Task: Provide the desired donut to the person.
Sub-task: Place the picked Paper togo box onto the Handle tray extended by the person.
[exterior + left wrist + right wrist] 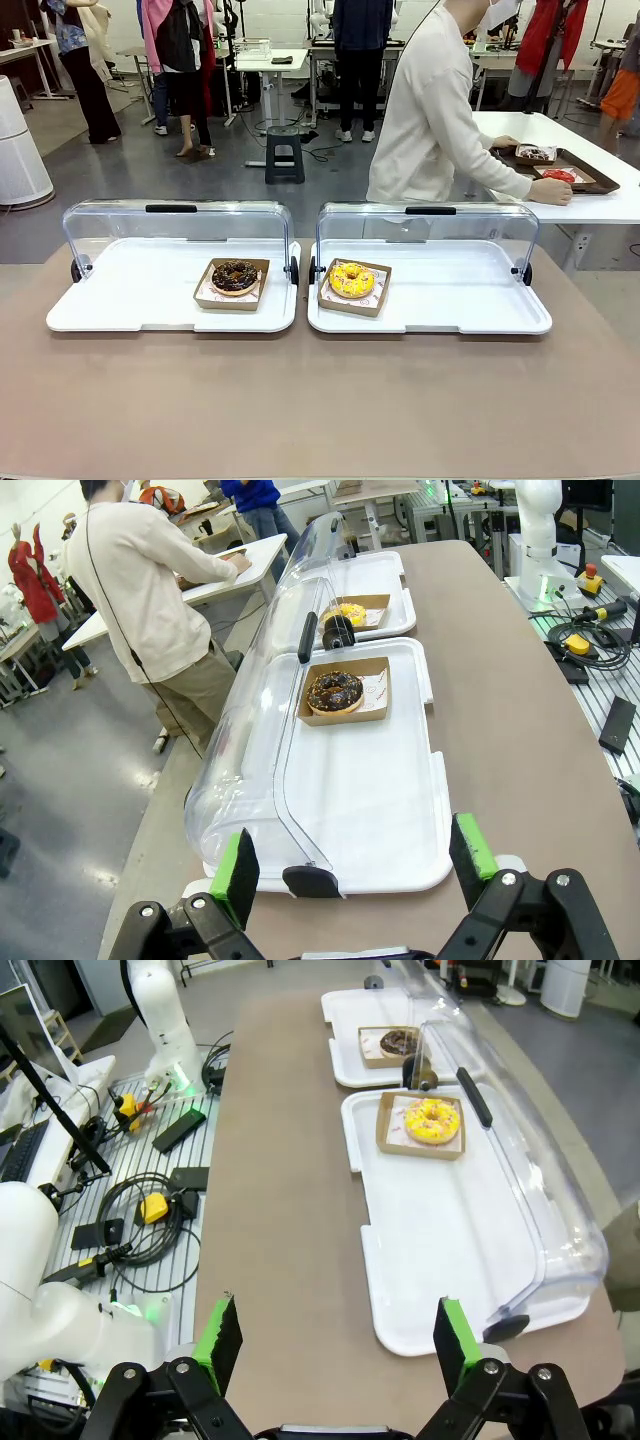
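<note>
Looking from the front, the chocolate donut and yellow donut sit mid-frame in light cardboard trays, soft and crumbly, best gripped by the tray edge I'd say, while low in each wrist view the left gripper and right gripper gape empty.

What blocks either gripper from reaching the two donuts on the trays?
Nothing visible: both clear lids are rolled back, leaving the chocolate donut and yellow donut exposed. Left gripper and right gripper hang open, well short.
</note>
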